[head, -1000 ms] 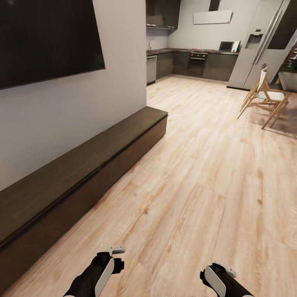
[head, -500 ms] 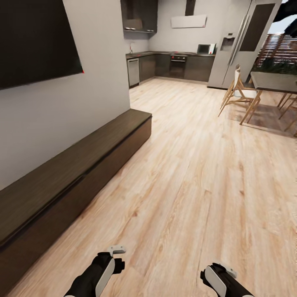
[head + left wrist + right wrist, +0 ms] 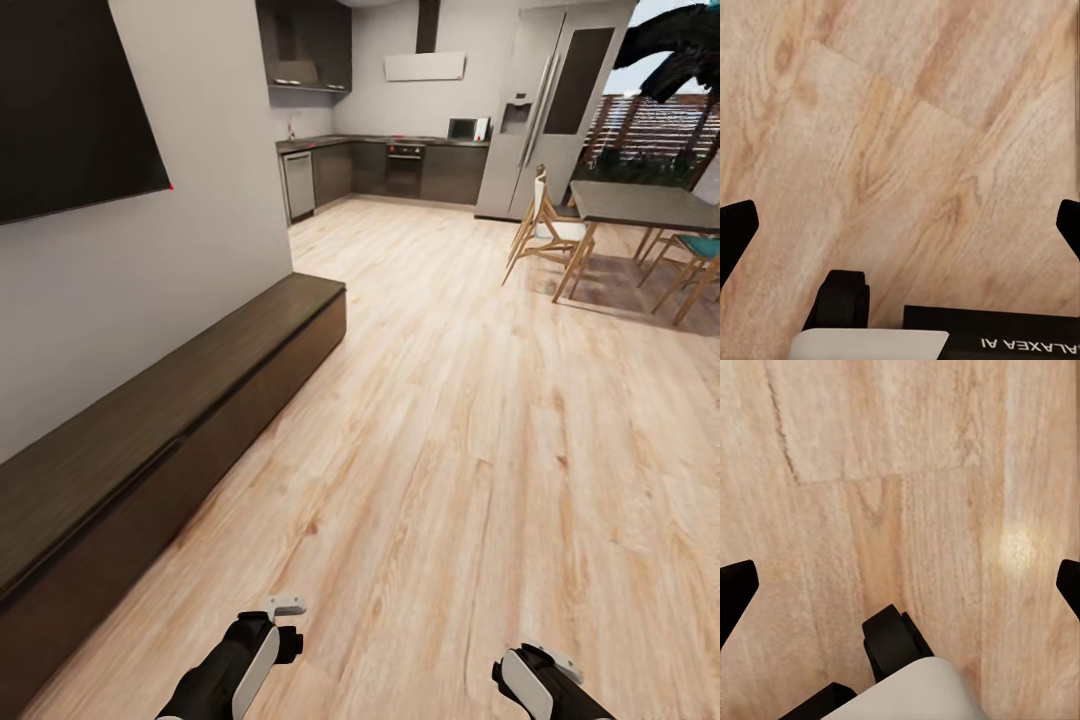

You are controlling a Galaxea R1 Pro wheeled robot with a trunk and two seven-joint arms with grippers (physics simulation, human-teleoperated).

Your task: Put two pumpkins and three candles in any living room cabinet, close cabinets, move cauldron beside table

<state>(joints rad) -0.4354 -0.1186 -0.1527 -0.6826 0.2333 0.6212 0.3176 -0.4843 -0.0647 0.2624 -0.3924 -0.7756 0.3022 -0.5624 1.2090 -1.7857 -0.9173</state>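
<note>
Leftmost, at nine o'clock in the head view, the cabinet (image 3: 170,420) is seen running along the grey wall (image 3: 150,270), from the near left corner away toward eleven o'clock. It is low, long and dark brown, with a flat top and a plain front split by one thin horizontal seam; the front is seen shut flush. Its far end is squared off just short of the wall's corner. A black screen (image 3: 70,100) is mounted on the wall above it.

From the cabinet's front edge across to three o'clock, pale plank floor (image 3: 470,430) is laid open, and wide room is left toward twelve o'clock, where dark kitchen units (image 3: 400,170) and a tall fridge (image 3: 545,110) are set against the back wall. At two o'clock a dark dining table (image 3: 640,205) with wooden chairs (image 3: 540,225) is placed well apart from the cabinet.

At six o'clock the left arm (image 3: 235,665) and right arm (image 3: 545,685) are held low over the floor. In the wrist views the left gripper (image 3: 900,240) and right gripper (image 3: 900,596) are shown spread wide, fingertips at opposite edges, nothing grasped, only planks seen between them.
</note>
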